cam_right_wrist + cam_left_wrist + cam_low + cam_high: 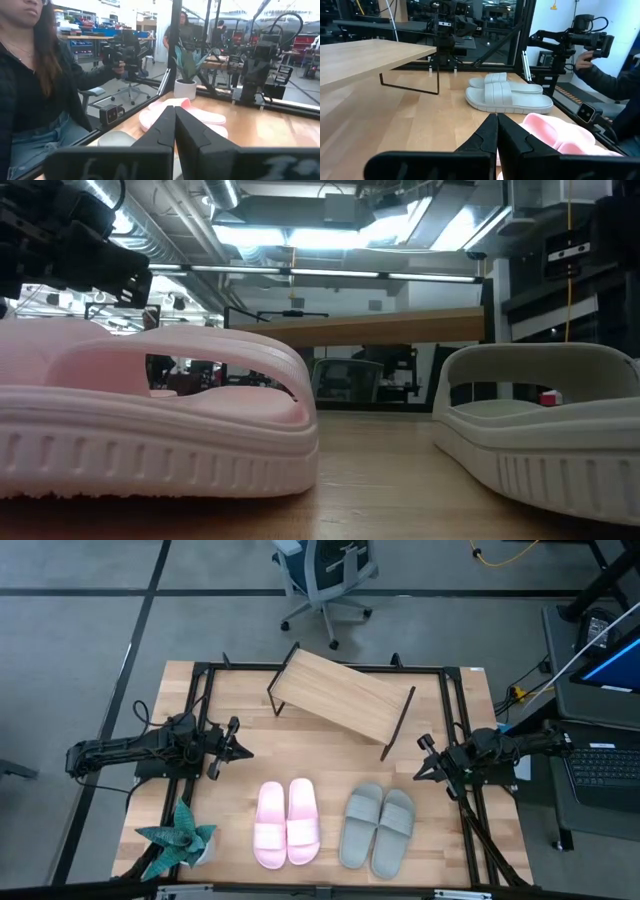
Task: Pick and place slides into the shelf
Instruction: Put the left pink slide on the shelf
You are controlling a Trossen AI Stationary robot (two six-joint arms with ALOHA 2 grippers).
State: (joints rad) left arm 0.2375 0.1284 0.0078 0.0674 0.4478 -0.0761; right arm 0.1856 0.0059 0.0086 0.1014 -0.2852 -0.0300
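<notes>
Wooden table (240, 765) framed by black rails, with bare board between the shelf and the sandals. Slanted light wood shelf (340, 695) on a thin black frame, set askew near the far edge, nothing on it. Left arm over the table's left side, its pincer (238, 751) pressed together, empty, tip aimed toward the middle. Right arm over the right side, its pincer (424, 768) likewise together and empty, just beside the grey-green sandals. Pale pink pair of slides (286, 823) side by side near the front edge, left of centre. Grey-green pair of slides (378, 826) side by side just right of them, slightly angled, a narrow gap between the pairs. Small potted plant (180, 838) at the front left corner. Beyond the front rail, a person (35, 90) in a dark jacket.
</notes>
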